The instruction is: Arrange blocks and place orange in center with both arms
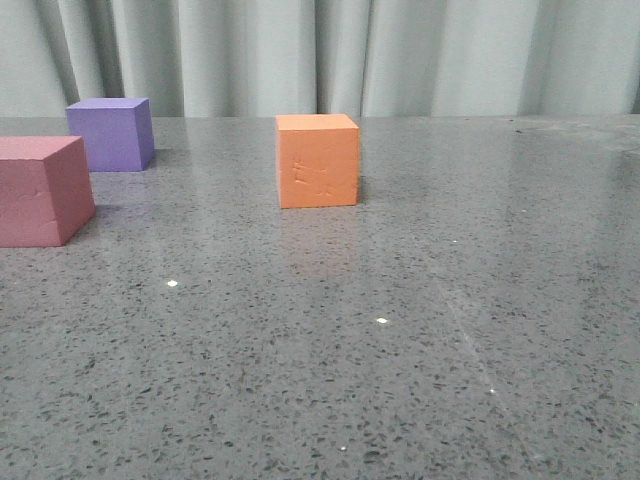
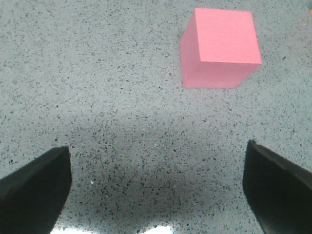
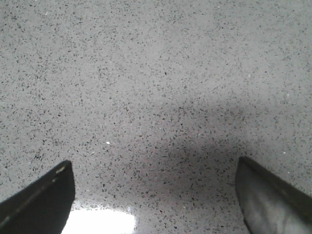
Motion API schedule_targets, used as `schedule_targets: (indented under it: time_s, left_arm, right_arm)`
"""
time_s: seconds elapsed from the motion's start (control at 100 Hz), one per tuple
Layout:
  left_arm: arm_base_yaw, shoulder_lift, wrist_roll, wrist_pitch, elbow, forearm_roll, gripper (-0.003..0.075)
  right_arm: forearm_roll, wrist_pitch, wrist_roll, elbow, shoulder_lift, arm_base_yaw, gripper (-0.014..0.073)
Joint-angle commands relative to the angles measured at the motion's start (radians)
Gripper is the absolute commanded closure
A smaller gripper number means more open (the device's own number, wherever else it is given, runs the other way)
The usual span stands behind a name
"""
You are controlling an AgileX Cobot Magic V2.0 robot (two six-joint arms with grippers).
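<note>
— So, what sits on the table (image 1: 420, 360), starting from the left?

— At the left edge of the front view, the pinkish-red cube (image 1: 40, 190), partly cut off by the frame. Just behind it and a little to the right, apart from it, stands the purple cube (image 1: 112, 133), near the curtain (image 1: 400, 55). Further right, near the middle of the table's width and well apart from both, the orange cube (image 1: 317, 160) rests flat, its front face showing faint dents.

— Any tray or box holding them?

— All three cubes stand directly on the speckled grey stone.

— And the arms?

— Neither shows in the front view. In the left wrist view, the left gripper (image 2: 156, 190) hangs above the table with its jaws spread wide, nothing between them; the pinkish-red cube (image 2: 219, 48) lies ahead of the fingers, untouched. In the right wrist view, the right gripper (image 3: 156, 195) is likewise spread wide over bare stone, holding nothing, with no cube in sight.
</note>
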Motion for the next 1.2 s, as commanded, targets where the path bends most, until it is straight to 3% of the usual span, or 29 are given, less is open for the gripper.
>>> schedule_targets:
  time_s: [0.0,0.27,0.54,0.64,0.8,0.93,1.19]
  left_arm:
    - [0.003,0.005,0.038,-0.047,-0.054,-0.035,0.0044]
    - [0.003,0.023,0.121,-0.035,-0.258,-0.174,0.0121]
    - [0.003,0.159,0.167,-0.058,-0.416,-0.331,0.0122]
    - [-0.038,0.217,0.182,-0.124,-0.42,-0.391,0.0122]
    - [-0.193,0.337,0.168,-0.246,-0.42,-0.387,0.0122]
    - [-0.338,0.464,0.088,-0.358,-0.445,-0.292,0.0122]
    - [-0.559,0.76,-0.235,-0.361,-0.679,0.12,0.0122]
  right_arm:
    - [-0.007,-0.046,-0.001,-0.023,-0.014,-0.006,-0.0061]
    - [0.008,-0.058,-0.001,-0.023,-0.014,-0.006,-0.0061]
    - [0.017,-0.059,-0.001,-0.023,-0.014,-0.006,-0.0061]
    - [0.021,-0.061,-0.001,-0.023,-0.014,-0.006,-0.0061]
    - [0.029,-0.069,-0.001,-0.023,-0.014,-0.006,-0.0061]
    - [0.033,-0.069,-0.001,-0.023,-0.014,-0.006,-0.0061]
    - [0.033,-0.069,-0.001,-0.023,-0.014,-0.006,-0.0061]
